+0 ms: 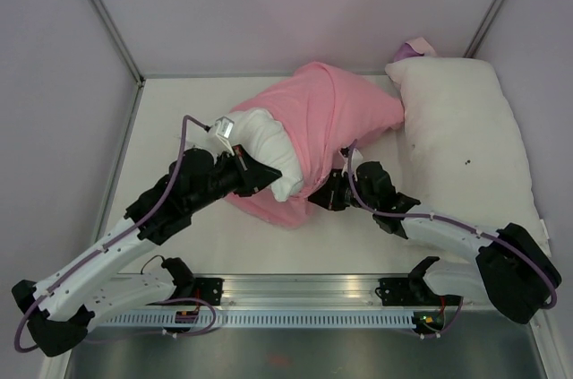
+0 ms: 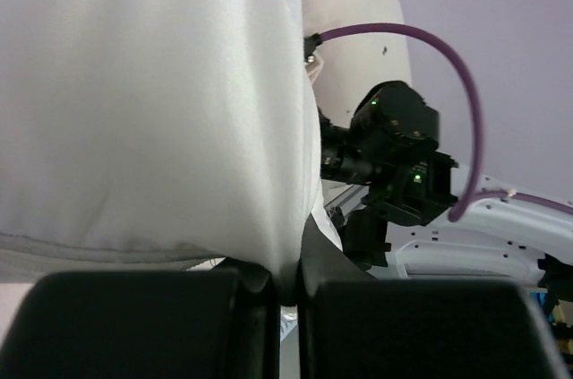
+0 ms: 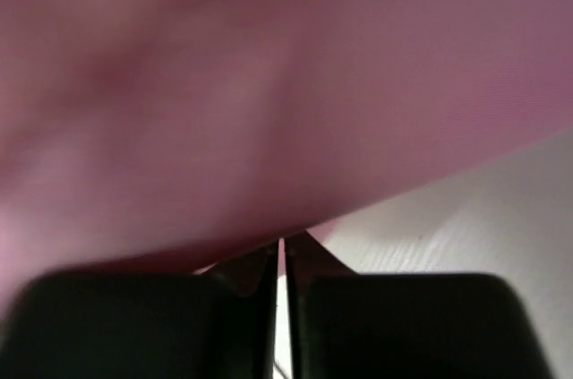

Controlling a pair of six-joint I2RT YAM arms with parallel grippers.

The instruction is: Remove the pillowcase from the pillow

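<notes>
The pink pillowcase (image 1: 327, 119) lies bunched across the middle of the table, its far end twisted toward the back right. The white pillow (image 1: 264, 142) sticks out of the case's left opening. My left gripper (image 1: 273, 173) is shut on that bare end; the left wrist view shows white pillow fabric (image 2: 152, 101) pinched between the jaws of the left gripper (image 2: 285, 276). My right gripper (image 1: 320, 200) sits at the case's near edge. In the right wrist view, pink pillowcase cloth (image 3: 269, 83) fills the frame and a thin fold of it is clamped in the right gripper (image 3: 281, 249).
A second white pillow (image 1: 461, 137) with small dark specks lies along the right side, with a bit of purple cloth (image 1: 414, 47) behind it. Walls enclose the table at left, back and right. A metal rail (image 1: 304, 294) runs along the near edge.
</notes>
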